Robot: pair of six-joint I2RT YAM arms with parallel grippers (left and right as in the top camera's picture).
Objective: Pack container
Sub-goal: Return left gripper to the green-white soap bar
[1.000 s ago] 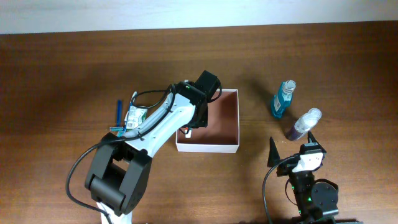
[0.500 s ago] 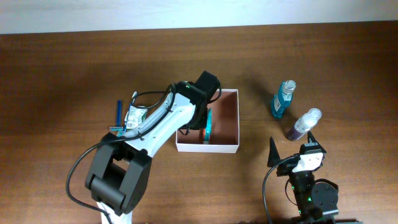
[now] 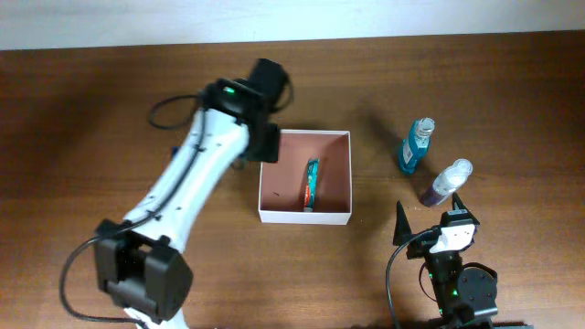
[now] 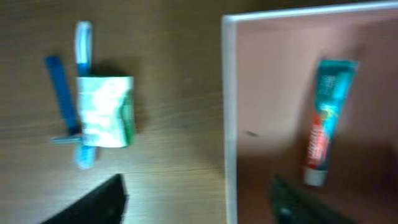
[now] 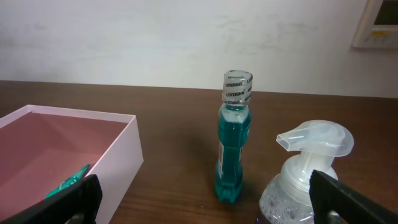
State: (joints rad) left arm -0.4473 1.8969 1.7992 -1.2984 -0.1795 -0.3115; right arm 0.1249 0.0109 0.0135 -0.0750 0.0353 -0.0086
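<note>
Right of the container, blue bottle, pump bottle, left tool released, right tool released.

matt white card container sits on grained brown wood table, beside glossy clear plastic bottle.

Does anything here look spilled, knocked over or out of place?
Nothing stands out. The toothpaste tube lies flat inside the container; the mouthwash bottle and pump bottle stand upright, nothing spilled; blue razor and green packet lie on the table outside it.
</note>
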